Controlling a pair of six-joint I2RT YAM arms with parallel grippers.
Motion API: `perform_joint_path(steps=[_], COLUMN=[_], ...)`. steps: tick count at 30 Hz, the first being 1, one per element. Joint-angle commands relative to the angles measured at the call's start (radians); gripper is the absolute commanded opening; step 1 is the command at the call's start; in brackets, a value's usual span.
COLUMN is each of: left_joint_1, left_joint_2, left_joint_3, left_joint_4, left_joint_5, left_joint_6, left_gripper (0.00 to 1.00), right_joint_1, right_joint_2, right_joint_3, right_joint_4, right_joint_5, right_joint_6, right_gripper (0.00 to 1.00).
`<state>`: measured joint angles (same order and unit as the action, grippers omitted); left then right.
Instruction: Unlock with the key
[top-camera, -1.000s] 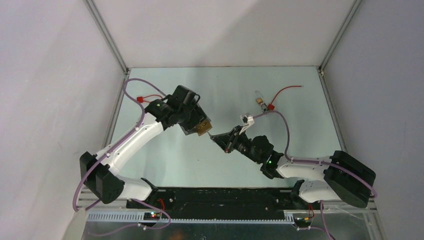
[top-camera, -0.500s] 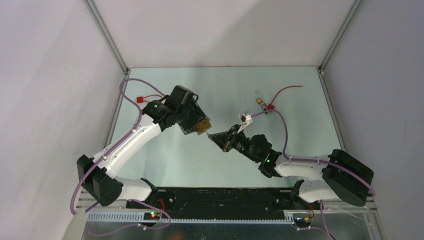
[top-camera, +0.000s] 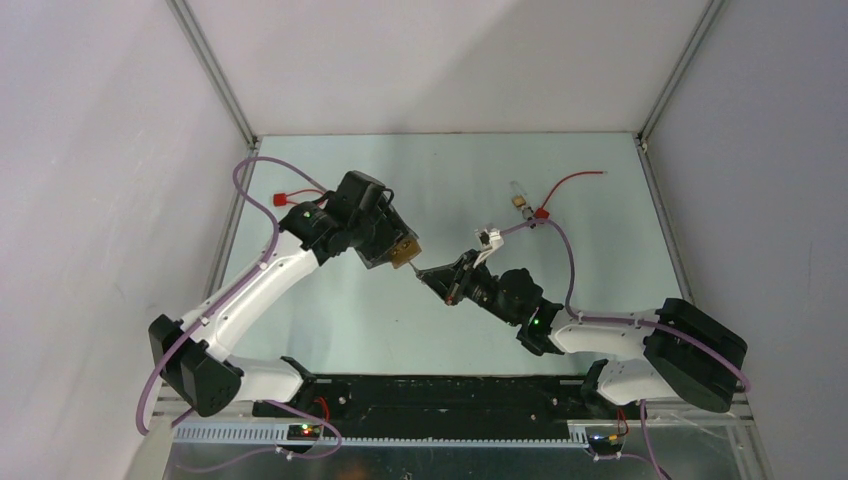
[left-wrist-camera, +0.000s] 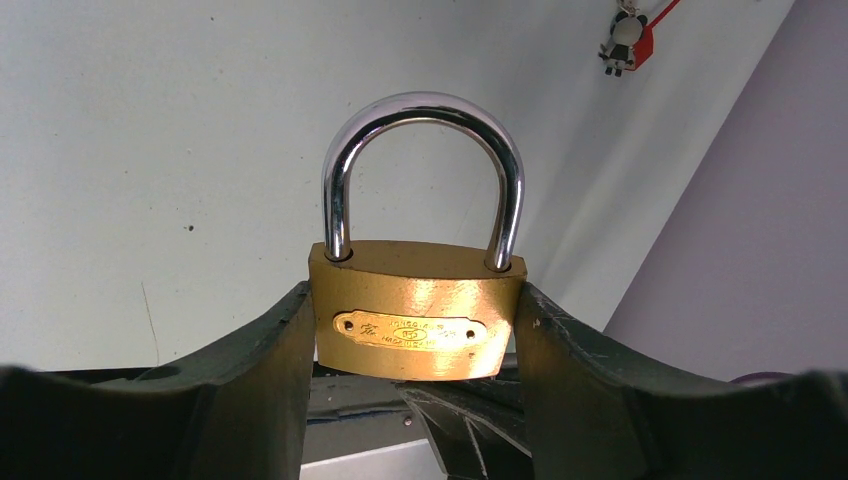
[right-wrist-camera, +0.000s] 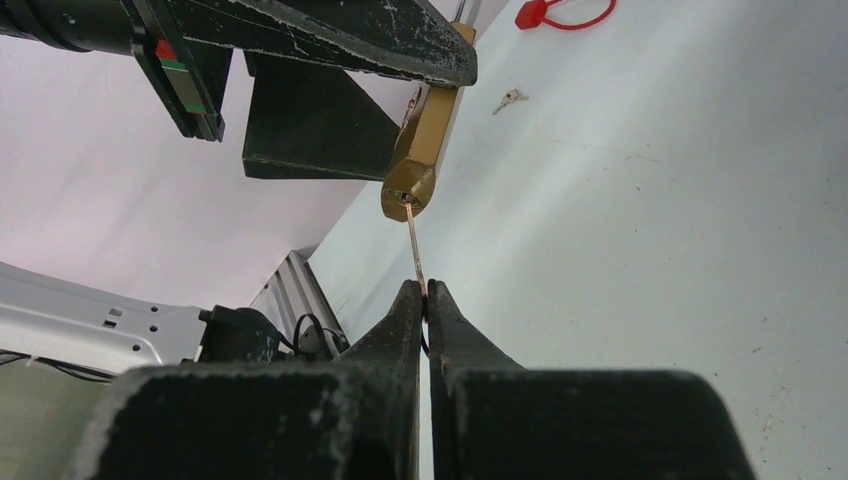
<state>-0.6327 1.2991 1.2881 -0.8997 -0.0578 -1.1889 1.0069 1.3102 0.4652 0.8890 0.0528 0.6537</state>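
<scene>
"What's going on over the table (top-camera: 450, 165)?"

"Two arms reach in and meet a little left of its middle, up off the surface. The left gripper (top-camera: 399, 249) has its fingers spread wide, clamped on either side of a brass padlock (left-wrist-camera: 415, 328). Both legs of the shackle sit in the body."

"And the other one?"

"The right gripper (right-wrist-camera: 424, 298) is pinched tight on the key (right-wrist-camera: 413, 245). The thin blade runs from its fingertips to the padlock's underside, with the tip at the keyhole. I can't tell how deep it sits."

"Anything lying about?"

"A small padlock (top-camera: 519, 201) with a red tag (top-camera: 541, 213) at the far right, a second red tag (top-camera: 283, 198) at the far left, and a loose key (right-wrist-camera: 510, 98) flat on the table near that one."
</scene>
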Motion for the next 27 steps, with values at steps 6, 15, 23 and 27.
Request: perform_joint_path(steps=[6, 15, 23, 27], left_joint_1=[-0.007, -0.024, -0.071, -0.111], left_joint_2=[-0.056, -0.059, -0.098, -0.129], left_joint_3=[0.017, 0.023, 0.012, -0.015], left_joint_4=[0.073, 0.089, 0.130, 0.166], left_joint_5=[-0.006, -0.014, -0.104, -0.163], left_joint_6=[-0.022, -0.005, 0.004, 0.000], left_gripper=[0.00, 0.00, 0.00, 0.00], right_joint_1=[0.002, -0.022, -0.037, -0.039], right_joint_2=[0.002, -0.005, -0.021, -0.024], right_joint_3=[0.027, 0.028, 0.056, 0.068], right_joint_4=[0.060, 0.070, 0.016, 0.021], right_joint_5=[0.027, 0.019, 0.014, 0.021], right_joint_6=[-0.010, 0.044, 0.128, 0.136], right_gripper=[0.00, 0.00, 0.00, 0.00])
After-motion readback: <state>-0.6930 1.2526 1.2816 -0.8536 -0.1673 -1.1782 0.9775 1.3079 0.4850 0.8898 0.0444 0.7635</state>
